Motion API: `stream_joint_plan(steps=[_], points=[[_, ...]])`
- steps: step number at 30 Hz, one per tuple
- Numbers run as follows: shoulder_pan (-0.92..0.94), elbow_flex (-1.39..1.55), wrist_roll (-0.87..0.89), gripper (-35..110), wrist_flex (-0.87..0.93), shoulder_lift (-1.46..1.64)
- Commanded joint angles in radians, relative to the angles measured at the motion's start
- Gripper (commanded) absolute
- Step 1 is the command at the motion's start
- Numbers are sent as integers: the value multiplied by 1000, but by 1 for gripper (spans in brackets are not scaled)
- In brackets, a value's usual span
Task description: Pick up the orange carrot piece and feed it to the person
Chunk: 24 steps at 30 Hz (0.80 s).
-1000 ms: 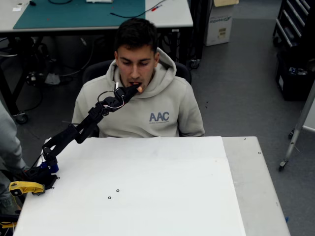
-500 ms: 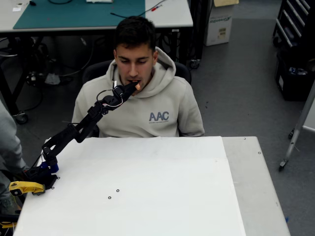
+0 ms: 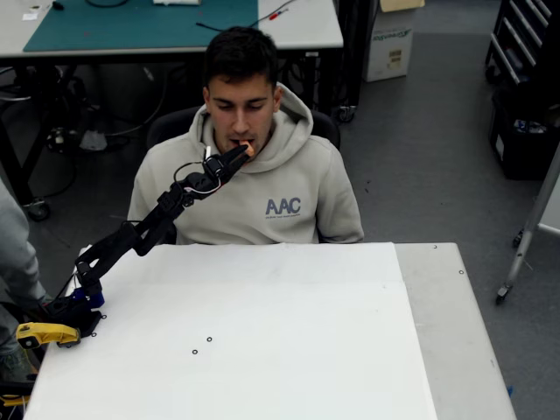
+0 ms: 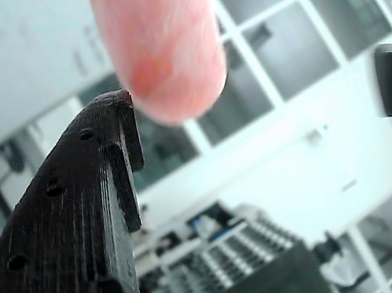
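Reaching toward upper centre in the overhead view, the gripper (image 3: 242, 154) presents the orange carrot piece (image 3: 248, 150) at the person (image 3: 249, 166)'s mouth; its fingers stand apart in the wrist view.

This is a lab or workshop. Behind the person (image 3: 249, 157) stands a bench with a green cutting mat (image 3: 140, 22) and loose cables (image 3: 254, 22), more wiring hanging beneath it. The floor (image 3: 429, 157) is smooth and grey, with a cardboard box (image 3: 390, 42) and dark shelving (image 3: 525, 79) along the wall. A small arm (image 3: 131, 241) is clamped to the white surface (image 3: 289, 350). The wrist view shows a gridded ceiling (image 4: 300, 46).
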Motion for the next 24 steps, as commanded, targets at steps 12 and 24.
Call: stream_joint_plan(steps=[12,24], points=[[110,-77,-11,25,-3,57],[115,-78,-11,6,-3,57]])
